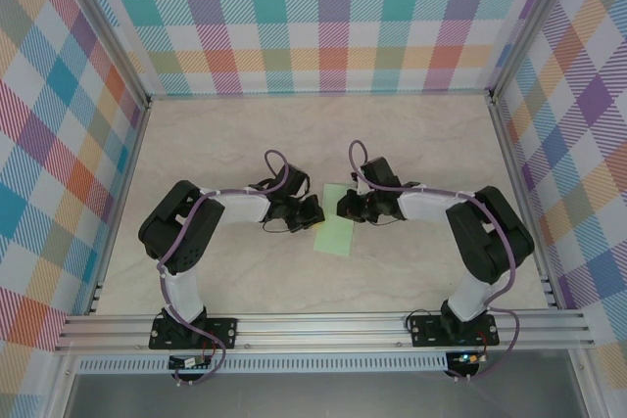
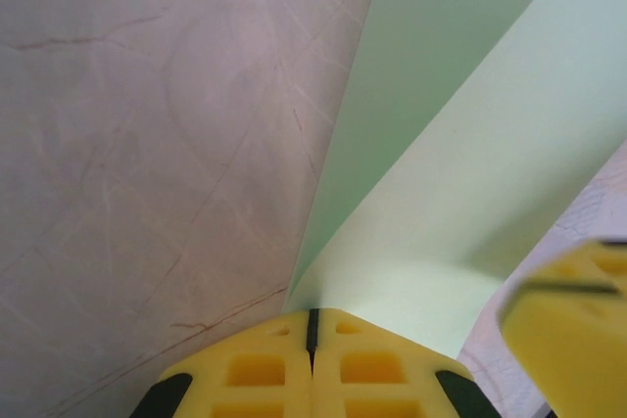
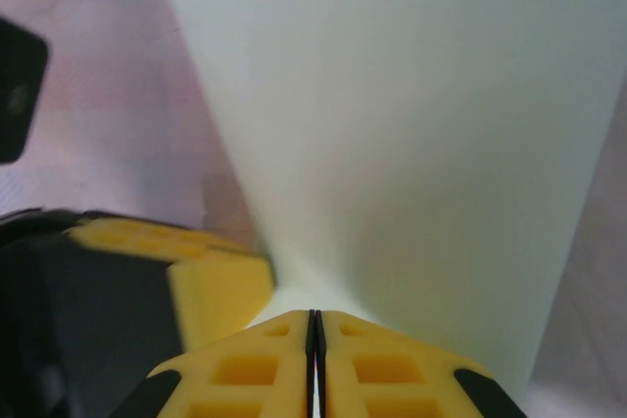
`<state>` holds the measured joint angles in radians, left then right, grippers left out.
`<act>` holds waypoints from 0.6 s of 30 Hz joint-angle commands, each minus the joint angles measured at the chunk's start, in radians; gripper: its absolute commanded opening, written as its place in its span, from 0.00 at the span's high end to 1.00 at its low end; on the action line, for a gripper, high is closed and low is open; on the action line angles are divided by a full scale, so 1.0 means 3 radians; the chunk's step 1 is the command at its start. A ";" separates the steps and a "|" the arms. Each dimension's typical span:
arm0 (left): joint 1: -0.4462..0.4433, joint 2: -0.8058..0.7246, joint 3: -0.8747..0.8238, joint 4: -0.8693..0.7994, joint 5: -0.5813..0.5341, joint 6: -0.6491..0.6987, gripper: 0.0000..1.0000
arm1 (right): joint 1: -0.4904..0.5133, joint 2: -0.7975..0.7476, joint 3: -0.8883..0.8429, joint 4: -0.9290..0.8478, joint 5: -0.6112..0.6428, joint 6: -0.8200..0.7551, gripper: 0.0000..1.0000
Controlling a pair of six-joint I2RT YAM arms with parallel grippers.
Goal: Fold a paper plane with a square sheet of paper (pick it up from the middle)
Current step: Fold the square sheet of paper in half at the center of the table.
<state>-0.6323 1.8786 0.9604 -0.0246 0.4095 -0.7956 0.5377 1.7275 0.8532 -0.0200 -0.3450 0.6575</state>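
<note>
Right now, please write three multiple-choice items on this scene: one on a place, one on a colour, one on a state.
1. Where is the square sheet of paper?
A. against the far wall
B. on the table, between the left gripper and the right gripper
C. on an arm's base

2. What colour is the sheet?
A. pale green
B. red
C. black

3. The left gripper is:
A. wide open
B. shut on the sheet
C. holding a pen

Answers: 1 B, the top view shows both grippers meeting at the sheet. 2 A, every view shows pale green. 3 B, in the left wrist view the fingers meet and the sheet runs out from between them.
</note>
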 commanded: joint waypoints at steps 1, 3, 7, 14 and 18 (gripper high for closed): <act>-0.0071 0.0442 -0.0221 -0.0644 -0.0496 -0.0007 0.96 | -0.0035 0.0148 0.0011 0.0220 0.0060 0.0097 0.89; -0.0071 0.0436 -0.0235 -0.0648 -0.0500 -0.0006 0.96 | -0.0082 0.0177 -0.0039 0.0244 0.0061 0.0099 0.89; -0.0071 0.0441 -0.0272 -0.0677 -0.0526 -0.0008 0.96 | -0.0247 0.0144 -0.0257 0.0329 0.0076 0.0093 0.89; -0.0071 0.0462 -0.0356 -0.0705 -0.0559 -0.0006 0.96 | -0.0513 -0.0041 -0.0437 0.0328 0.0175 0.0045 0.89; -0.0074 0.0439 -0.0364 -0.0690 -0.0552 -0.0007 0.97 | -0.0407 -0.0206 -0.0287 0.0259 0.0163 0.0066 0.89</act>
<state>-0.6327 1.8767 0.9447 -0.0124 0.4084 -0.7956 0.3988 1.7058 0.7433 0.0856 -0.3317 0.6765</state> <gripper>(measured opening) 0.046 0.113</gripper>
